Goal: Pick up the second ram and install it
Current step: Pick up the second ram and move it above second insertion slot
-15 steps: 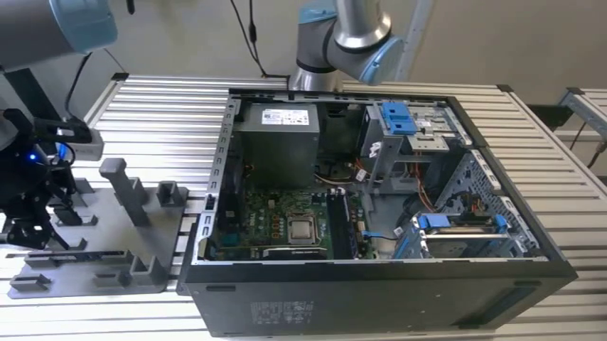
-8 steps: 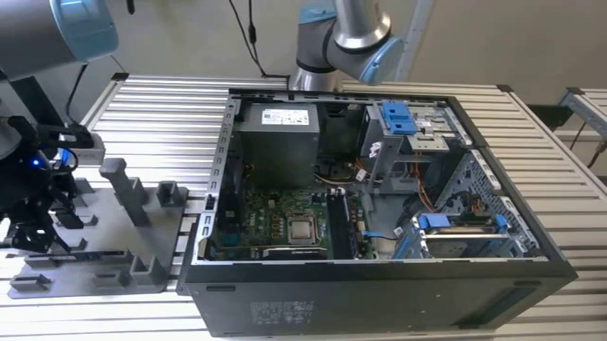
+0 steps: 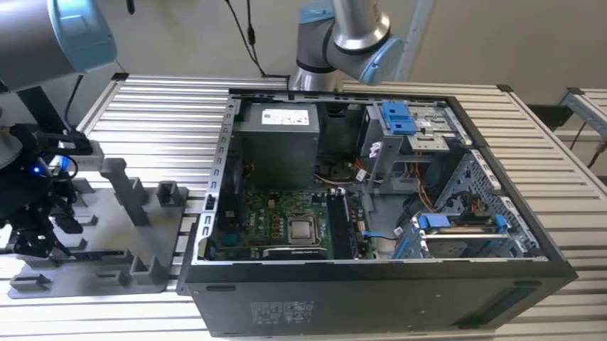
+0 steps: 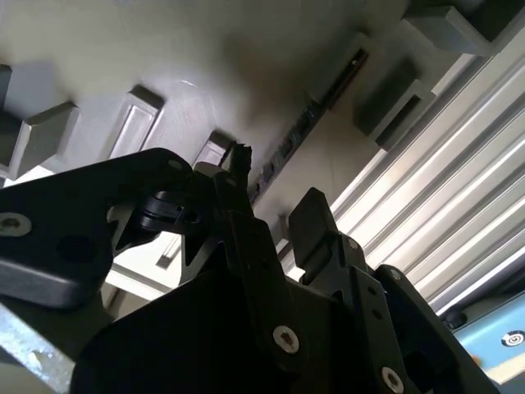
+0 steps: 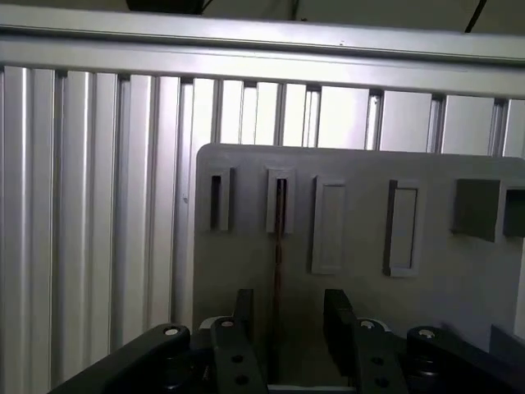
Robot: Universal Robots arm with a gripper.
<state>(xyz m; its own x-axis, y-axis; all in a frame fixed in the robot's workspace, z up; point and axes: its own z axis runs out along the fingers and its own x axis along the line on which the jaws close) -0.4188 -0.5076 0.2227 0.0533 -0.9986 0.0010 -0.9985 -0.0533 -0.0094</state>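
Observation:
The second ram (image 5: 278,238) stands on edge in a slot of the grey tray (image 5: 361,328), seen as a thin dark strip. My gripper (image 5: 289,322) is low over the tray and open, one finger on each side of the stick, with a visible gap on both sides. In the second wrist view the ram (image 4: 316,103) runs as a dark line away from the fingertips (image 4: 239,158). In the exterior view my gripper (image 3: 36,231) hangs over the tray (image 3: 142,252) at that view's left.
The open computer case (image 3: 379,284) lies to the exterior view's right of the tray, with its motherboard (image 3: 284,220) and memory slots (image 3: 342,224) exposed. Upright pegs (image 3: 121,186) rise from the tray. Everything rests on a slatted metal table (image 3: 161,114).

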